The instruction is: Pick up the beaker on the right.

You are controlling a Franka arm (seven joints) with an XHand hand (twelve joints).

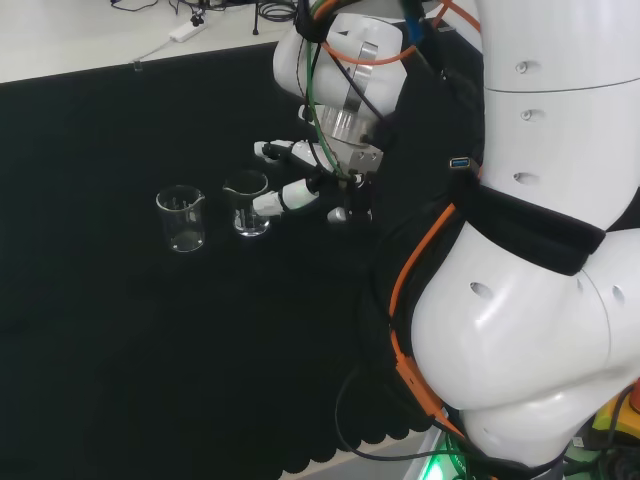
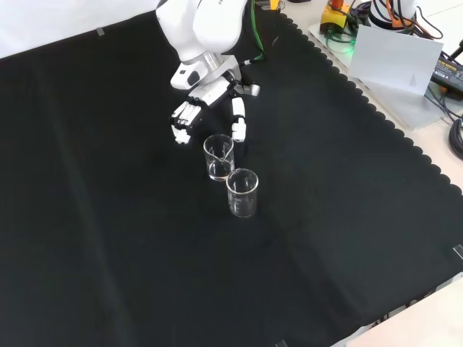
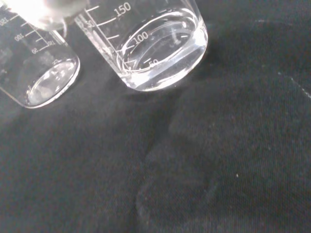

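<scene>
Two clear glass beakers stand upright on the black cloth [image 1: 120,350], close together but apart. In the head view they are side by side, and the right beaker [image 1: 246,203] is the one nearest the hand [image 1: 300,175]; the left beaker [image 1: 181,219] stands just beyond it. In the front view the same pair lines up one behind the other: the right beaker [image 2: 218,157] is the higher one, just below the hand [image 2: 206,101], and the left beaker [image 2: 242,192] sits lower and a little to the right. The hand hangs low over the cloth with its fingers spread and only slightly bent, holding nothing. In the head view one white-tipped finger [image 1: 280,197] reaches to the right beaker's wall, touching it or nearly so; another finger [image 1: 275,150] lies farther back, clear of the glass. In the front view a finger [image 2: 237,123] points down just beside that beaker's rim, while the others [image 2: 184,116] hang off to its left, so the beaker stands near the gap between them but is not enclosed. Through the wrist camera both beakers show close up, the nearer one [image 3: 155,43] with printed graduation marks on its wall and the other [image 3: 39,73] beside it. The right beaker, the nearer one, holds a shallow layer of clear liquid; the left one looks empty.
</scene>
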